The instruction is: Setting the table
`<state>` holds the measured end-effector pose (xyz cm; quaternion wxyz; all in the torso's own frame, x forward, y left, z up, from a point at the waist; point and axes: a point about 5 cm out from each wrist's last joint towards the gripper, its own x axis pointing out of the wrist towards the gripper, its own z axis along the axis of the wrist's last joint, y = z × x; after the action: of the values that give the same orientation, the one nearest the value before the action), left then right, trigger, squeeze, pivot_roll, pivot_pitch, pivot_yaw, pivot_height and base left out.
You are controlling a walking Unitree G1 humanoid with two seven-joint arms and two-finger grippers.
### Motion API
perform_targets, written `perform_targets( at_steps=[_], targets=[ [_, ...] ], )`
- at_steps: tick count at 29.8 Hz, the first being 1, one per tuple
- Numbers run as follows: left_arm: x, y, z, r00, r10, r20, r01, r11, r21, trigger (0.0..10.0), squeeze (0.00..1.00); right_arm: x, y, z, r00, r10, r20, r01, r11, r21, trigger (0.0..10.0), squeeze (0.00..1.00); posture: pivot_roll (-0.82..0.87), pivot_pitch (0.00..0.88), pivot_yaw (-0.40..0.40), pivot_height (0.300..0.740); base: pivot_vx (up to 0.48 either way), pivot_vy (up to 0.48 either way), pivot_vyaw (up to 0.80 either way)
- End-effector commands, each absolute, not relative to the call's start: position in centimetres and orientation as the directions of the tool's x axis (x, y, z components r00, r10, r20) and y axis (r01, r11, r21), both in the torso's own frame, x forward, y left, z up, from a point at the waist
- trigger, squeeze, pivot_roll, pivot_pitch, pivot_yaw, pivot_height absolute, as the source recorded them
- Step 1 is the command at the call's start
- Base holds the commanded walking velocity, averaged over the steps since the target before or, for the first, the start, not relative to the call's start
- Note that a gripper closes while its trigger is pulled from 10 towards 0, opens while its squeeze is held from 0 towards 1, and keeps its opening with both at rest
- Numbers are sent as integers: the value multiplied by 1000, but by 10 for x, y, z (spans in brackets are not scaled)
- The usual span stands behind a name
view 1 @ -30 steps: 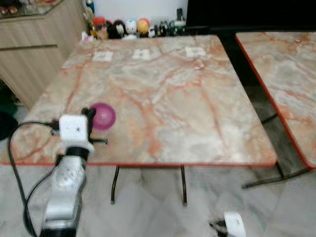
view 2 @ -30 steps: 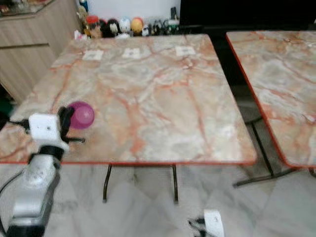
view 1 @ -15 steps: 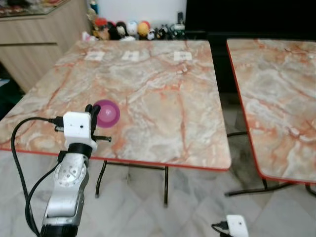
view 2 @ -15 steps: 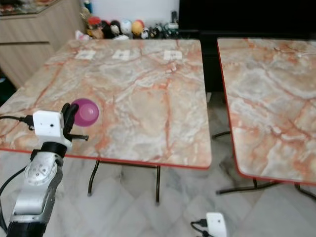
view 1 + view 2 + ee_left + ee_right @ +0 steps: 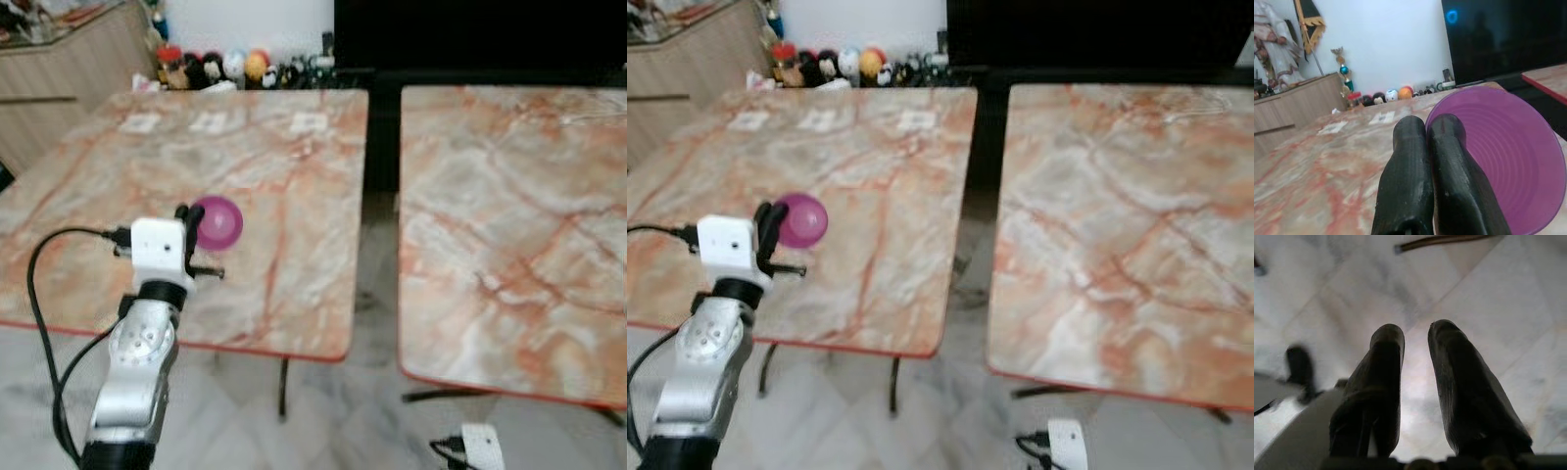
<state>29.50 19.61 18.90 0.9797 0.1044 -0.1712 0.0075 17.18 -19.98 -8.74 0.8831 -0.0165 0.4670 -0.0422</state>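
In the left eye view, a round purple bowl [image 5: 219,223] is held at its rim by the left gripper [image 5: 188,230] over a marble-patterned table [image 5: 274,186].

In the left wrist view, both ribbed black fingers [image 5: 1449,171] are pressed together on the rim; the bowl's ridged hollow is seen beside them.

In the right wrist view, the right gripper [image 5: 1415,338] is seen parted over blurred tile floor [image 5: 1508,298].
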Motion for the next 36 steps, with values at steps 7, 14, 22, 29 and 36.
perform_targets(
  at_steps=[7,14,22,29,36],
  targets=[
    [294,203,189,945,-1,328,-76,972,222,10000,0,168,-191,-90,541,-74,-838,69,997,-43,10000,0,-23,85,42,740,254,-404,-104],
    [295,205,192,940,-10,340,-71,972,225,10000,0,168,-191,-91,536,-67,-842,53,998,-45,10000,0,-21,92,40,740,190,-273,-575],
    [294,206,195,935,5,355,-87,972,217,10000,0,168,-191,-91,530,-61,-846,55,998,-37,10000,0,-21,99,39,740,0,0,-588],
    [294,206,196,934,5,356,-91,971,223,10000,0,168,-191,-91,537,-61,-841,57,998,-35,10000,0,-22,103,38,740,0,0,-550],
    [295,205,196,936,3,351,-91,968,234,10000,0,169,-191,-90,547,-57,-835,54,998,-33,10000,0,-23,105,37,740,0,-156,0]
  ],
)
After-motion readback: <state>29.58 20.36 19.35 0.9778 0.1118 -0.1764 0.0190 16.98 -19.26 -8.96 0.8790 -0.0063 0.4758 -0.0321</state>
